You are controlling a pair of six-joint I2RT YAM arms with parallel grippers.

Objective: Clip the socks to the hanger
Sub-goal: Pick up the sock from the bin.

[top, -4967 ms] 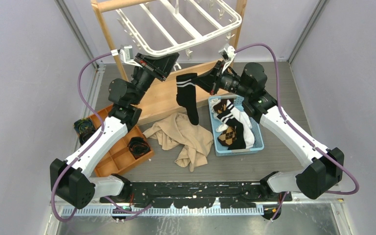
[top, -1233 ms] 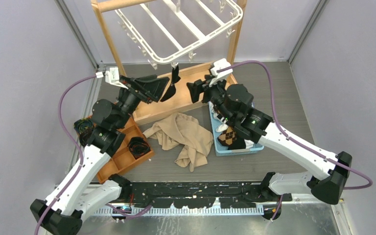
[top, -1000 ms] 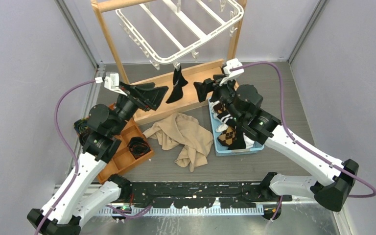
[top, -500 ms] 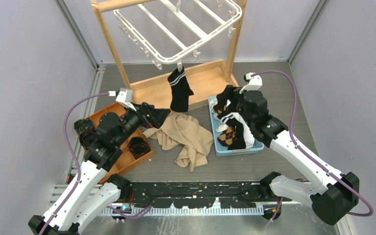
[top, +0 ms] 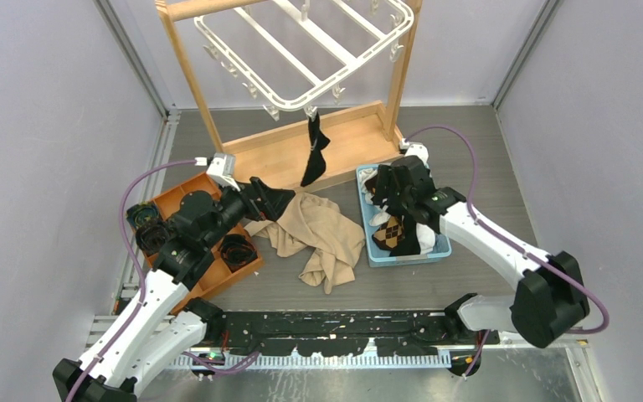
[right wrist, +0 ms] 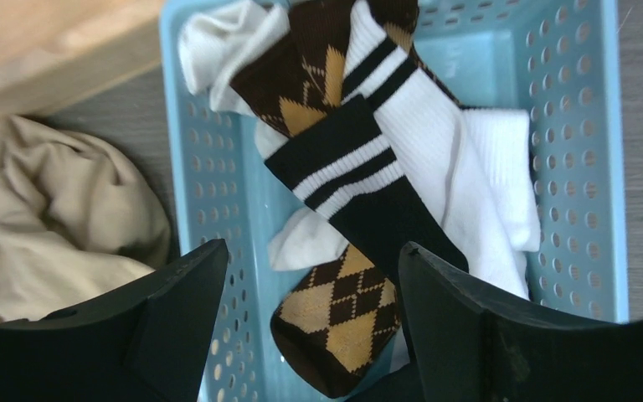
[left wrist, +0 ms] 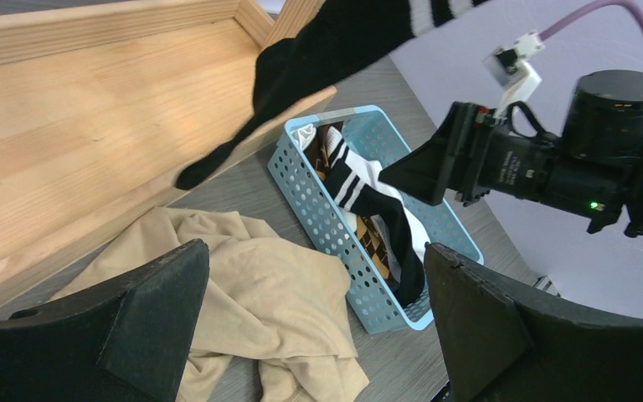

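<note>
Right pincer (right wrist: 310, 268) wide, empty, right above striped sock (right wrist: 360, 180) in basket (right wrist: 599, 167) (sock runs diagonally between jaws); left pincer (left wrist: 314, 280) wide, farther off.

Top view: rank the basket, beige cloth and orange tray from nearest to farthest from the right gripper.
1. basket: directly beneath the right gripper, which hangs over its far end.
2. beige cloth: next to the basket, on its left.
3. orange tray: farthest, well to the left beyond the cloth.
</note>
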